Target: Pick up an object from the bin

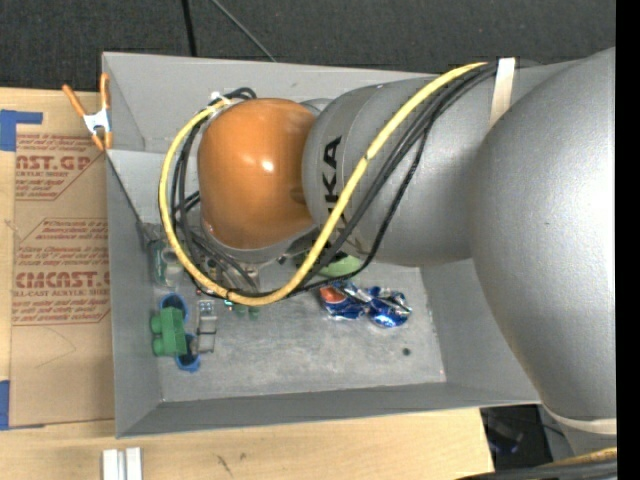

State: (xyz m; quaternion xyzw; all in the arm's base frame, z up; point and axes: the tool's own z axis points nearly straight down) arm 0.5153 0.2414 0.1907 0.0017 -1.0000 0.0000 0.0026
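Two clear items on bin [300, 363] floor: green-blue plastic toy [170, 333], lower left; crumpled blue foil wrapper [365, 305], centre. Gripper [205, 293] low beside toy, so prob. likeliest pick; orange cover [250, 173] masks it, open/shut can't tell.

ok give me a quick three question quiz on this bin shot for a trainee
1. True or false: the green and blue toy lies against the right wall of the bin.
2. What lies nearest the crumpled blue and red wrapper? A) the green and blue toy B) a lime green thing half under the arm C) a yellow ball
3. What colour is the cover on the arm's wrist?
Key: 1 false, it lies by the left wall; 2 B; 3 orange.
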